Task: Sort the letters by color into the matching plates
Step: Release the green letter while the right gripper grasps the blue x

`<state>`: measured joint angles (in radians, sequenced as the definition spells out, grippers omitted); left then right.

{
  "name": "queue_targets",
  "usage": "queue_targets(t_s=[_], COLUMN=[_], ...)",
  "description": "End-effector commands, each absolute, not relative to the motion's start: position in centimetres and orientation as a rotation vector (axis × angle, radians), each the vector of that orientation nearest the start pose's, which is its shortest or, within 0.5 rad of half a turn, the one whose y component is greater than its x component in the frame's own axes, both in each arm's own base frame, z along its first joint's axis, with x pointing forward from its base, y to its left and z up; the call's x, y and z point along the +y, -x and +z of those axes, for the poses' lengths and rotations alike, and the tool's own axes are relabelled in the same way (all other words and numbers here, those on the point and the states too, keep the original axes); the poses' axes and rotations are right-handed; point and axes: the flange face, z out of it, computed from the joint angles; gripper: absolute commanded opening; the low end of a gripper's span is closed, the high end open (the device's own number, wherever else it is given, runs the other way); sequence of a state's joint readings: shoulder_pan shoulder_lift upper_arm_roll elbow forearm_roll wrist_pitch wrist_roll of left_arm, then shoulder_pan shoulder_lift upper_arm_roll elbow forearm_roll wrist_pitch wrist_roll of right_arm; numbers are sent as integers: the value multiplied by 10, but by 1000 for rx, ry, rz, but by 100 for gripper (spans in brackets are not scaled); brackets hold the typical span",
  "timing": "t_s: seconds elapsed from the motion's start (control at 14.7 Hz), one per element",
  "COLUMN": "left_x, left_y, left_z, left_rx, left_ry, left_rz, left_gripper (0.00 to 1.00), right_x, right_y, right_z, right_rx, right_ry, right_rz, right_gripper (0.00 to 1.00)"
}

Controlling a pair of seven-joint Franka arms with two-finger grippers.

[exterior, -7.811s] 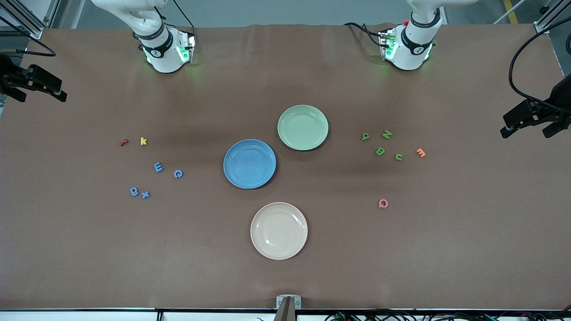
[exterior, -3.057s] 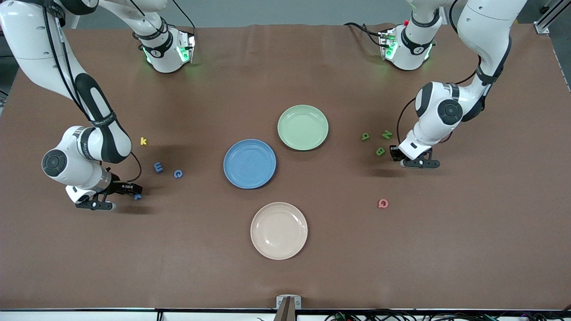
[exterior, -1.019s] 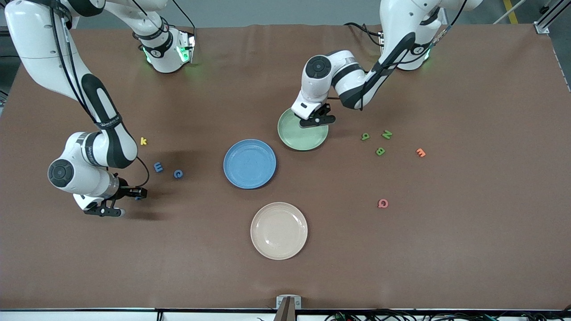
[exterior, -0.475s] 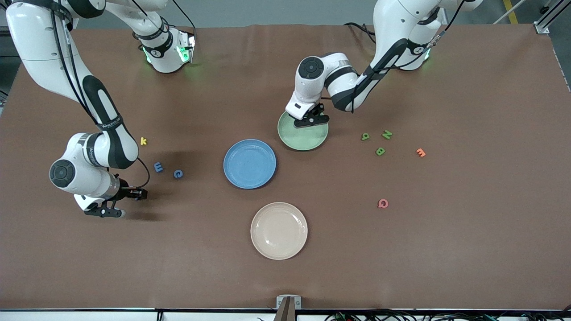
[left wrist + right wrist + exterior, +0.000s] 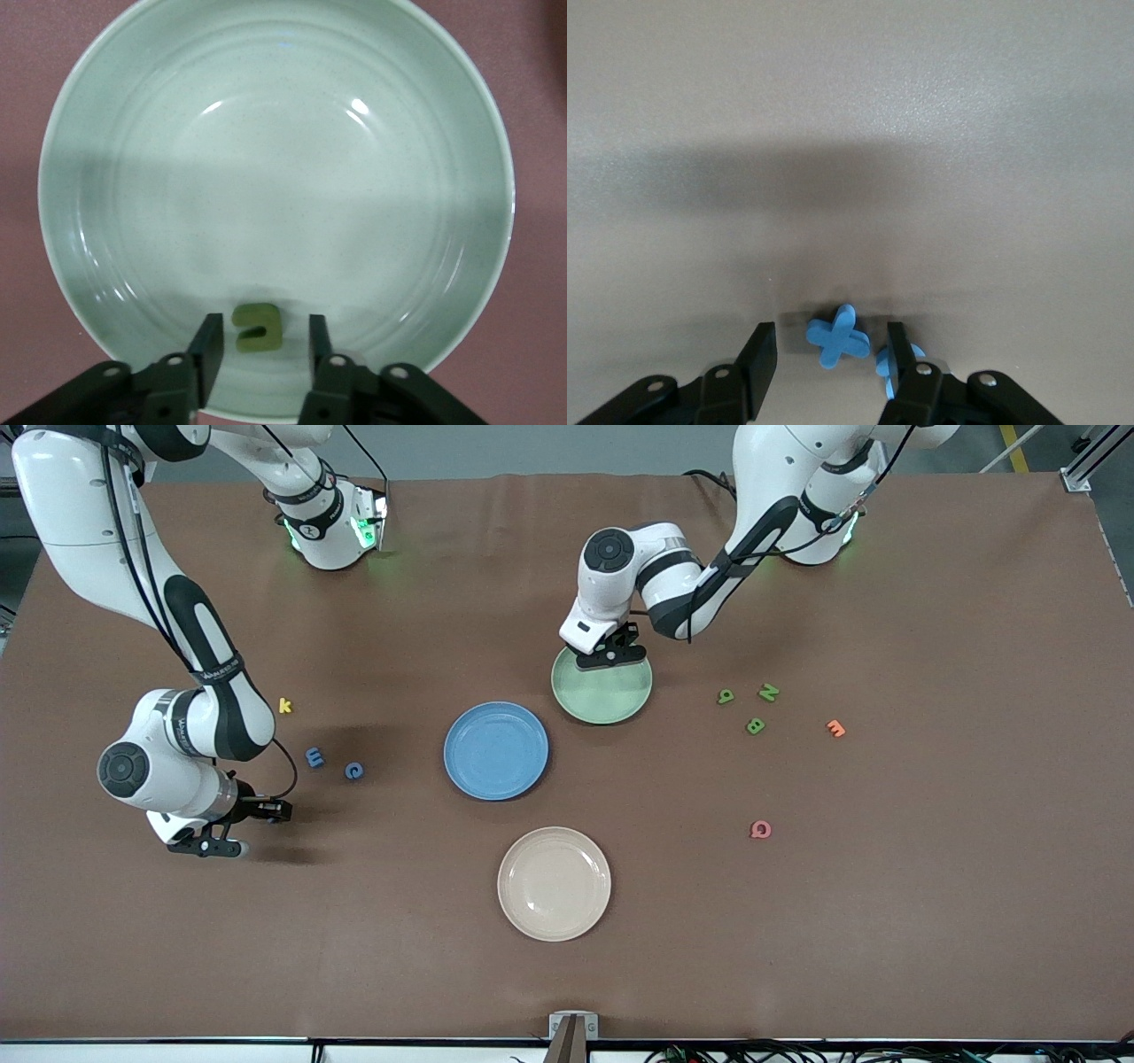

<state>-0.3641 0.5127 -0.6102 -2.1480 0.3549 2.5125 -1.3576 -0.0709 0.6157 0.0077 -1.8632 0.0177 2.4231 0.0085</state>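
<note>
Left gripper (image 5: 259, 347) (fingers apart) hovers over the green plate (image 5: 275, 115), green letter (image 5: 256, 326) lying inside. Right gripper (image 5: 831, 363), fingers apart, straddles a blue x (image 5: 837, 336).

We are counting three plates on the desk (image 5: 886, 921): one blue plate (image 5: 496, 751), one pale green plate (image 5: 611, 700) and one cream plate (image 5: 554, 884). We are counting four green letters (image 5: 755, 725), one of them lying in the pale green plate. We are counting four blue letters (image 5: 314, 757). We are also seeing one yellow letter (image 5: 284, 706), one orange letter (image 5: 835, 728) and one pink letter (image 5: 760, 830).
</note>
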Motion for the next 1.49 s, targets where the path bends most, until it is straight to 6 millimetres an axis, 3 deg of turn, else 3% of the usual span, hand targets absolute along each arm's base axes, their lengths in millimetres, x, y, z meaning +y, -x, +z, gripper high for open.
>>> queue_targets(t_s=[0.0, 0.14, 0.41, 0.68, 1.02, 1.22, 1.29, 1.36, 1.43], left_x=[-469, -466, -432, -377, -318, -296, -289, -285, -281], left_y=[-318, -328, -378, -415, -424, -412, -409, -406, -402], left_z=[208, 223, 257, 282, 269, 259, 255, 250, 245], left_rx=[-260, -275, -347, -267, -219, -208, -222, -229, -229], left_ry=[3149, 3164, 3179, 3195, 3166, 3119, 3108, 3099, 3091], left_rz=[102, 56, -41, -95, -37, -28, -16, -1, 16], left_gripper=[98, 99, 99, 99, 99, 99, 98, 98, 98], right_x=[-42, -43, -42, -42, -41, -38, -31, -20, -7], right_y=[-632, -632, -631, -632, -634, -639, -639, -637, -637], right_z=[166, 163, 160, 160, 163, 171, 172, 173, 181], right_rx=[121, 121, 121, 119, 117, 135, 141, 180, 228], right_ry=[3123, 3124, 3124, 3124, 3124, 3122, 3121, 3118, 3117], right_rz=[102, 86, 93, 93, 93, 79, 84, 129, 166], right_gripper=[59, 57, 47, 27, 5, 5, 9, 21, 45])
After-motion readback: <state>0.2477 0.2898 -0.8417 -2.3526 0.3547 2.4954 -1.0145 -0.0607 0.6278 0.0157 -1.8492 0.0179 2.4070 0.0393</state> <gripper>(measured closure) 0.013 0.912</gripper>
